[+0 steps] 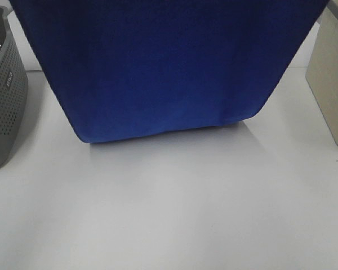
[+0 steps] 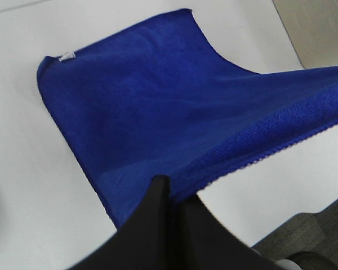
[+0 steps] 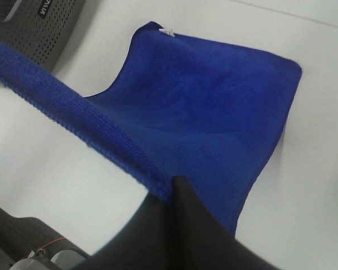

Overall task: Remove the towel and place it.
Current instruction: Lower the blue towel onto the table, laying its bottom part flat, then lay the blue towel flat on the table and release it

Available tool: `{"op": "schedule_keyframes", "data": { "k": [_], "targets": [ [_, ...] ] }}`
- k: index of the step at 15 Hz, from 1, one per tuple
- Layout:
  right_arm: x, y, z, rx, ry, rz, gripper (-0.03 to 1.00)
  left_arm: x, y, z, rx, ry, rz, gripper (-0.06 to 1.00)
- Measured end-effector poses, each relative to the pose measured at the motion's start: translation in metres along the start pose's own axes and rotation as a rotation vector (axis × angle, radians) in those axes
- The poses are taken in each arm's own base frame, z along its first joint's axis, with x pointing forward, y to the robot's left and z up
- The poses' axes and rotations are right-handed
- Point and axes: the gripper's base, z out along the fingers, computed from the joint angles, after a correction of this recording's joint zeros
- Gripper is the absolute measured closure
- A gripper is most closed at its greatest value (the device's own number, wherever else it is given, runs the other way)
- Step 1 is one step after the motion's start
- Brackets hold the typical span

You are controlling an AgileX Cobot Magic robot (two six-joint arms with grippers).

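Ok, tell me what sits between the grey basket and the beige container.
Only the towel, its lower end resting on the white table; the exterior high view shows it.

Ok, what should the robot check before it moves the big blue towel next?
1. Grip of the left hand on the royal-blue plush towel: ok, pinching its edge.
2. Grip of the right hand on the same edge: ok.
3. Edge stretched between both hands: ok.
4. Towel's lower end lifted off the white table: not ok, it lies on it.
5. Lower end apart from the grey perforated plastic basket: ok.
6. Lower end apart from the beige box: ok.
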Motion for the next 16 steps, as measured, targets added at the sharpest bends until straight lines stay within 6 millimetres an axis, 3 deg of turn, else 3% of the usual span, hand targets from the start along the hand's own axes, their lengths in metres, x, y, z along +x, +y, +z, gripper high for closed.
{"op": "schedule_keyframes", "data": {
  "k": [4,9,12,16],
  "targets": [
    [0.036,0.007,-0.002,-0.034,0.040,0.063,0.95,0.037,-0.002,-0.004,0.026,0.061,-0.031,0.94],
    [0.072,0.008,0.012,-0.064,0.122,0.133,0.95,0.066,0.004,0.018,0.043,0.174,-0.067,0.94],
    [0.092,0.007,0.028,-0.086,0.196,0.172,0.95,0.091,0.006,0.028,0.058,0.244,-0.095,0.94],
    [0.127,0.003,0.061,-0.120,0.354,0.245,0.95,0.136,0.013,0.058,0.113,0.411,-0.164,0.94]
  ]
}}
